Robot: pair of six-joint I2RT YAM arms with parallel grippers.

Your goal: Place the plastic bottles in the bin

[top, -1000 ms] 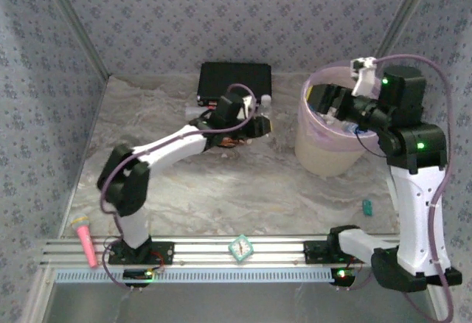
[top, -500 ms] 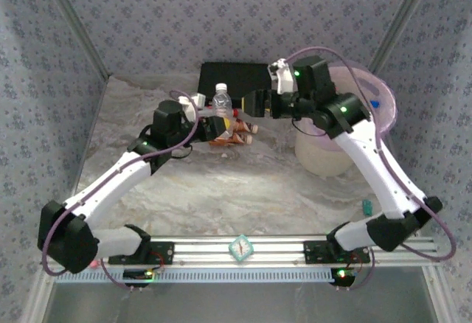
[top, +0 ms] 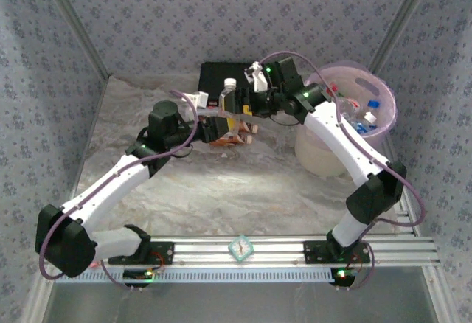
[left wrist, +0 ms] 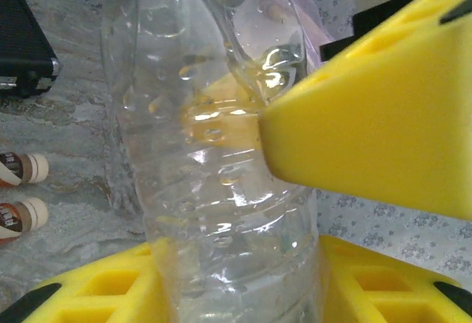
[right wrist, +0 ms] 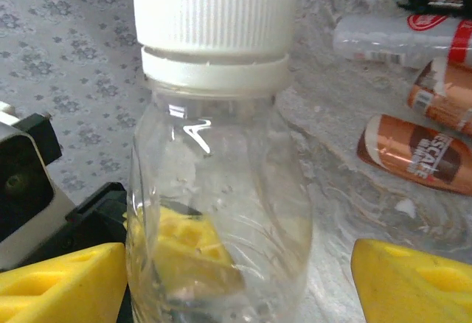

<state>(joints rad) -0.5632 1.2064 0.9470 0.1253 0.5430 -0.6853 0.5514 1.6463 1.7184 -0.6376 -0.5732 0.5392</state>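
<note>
While the left gripper (left wrist: 243, 212) clamps the lower body of one clear bottle (right wrist: 221, 153) and holds it upright above the table, in front of the black case (top: 221, 72), the right gripper (right wrist: 240, 279) stands open with one finger on each side of that bottle, not yet closed on it. This arrangement suggests a handover, since the bin (top: 317, 153) stands on the right arm's side. Count: one bottle held; two orange-brown bottles (right wrist: 413, 153) and one white red-labelled bottle (right wrist: 398, 39) lying on the table; at least three capped bottles (top: 369, 119) inside the bin
</note>
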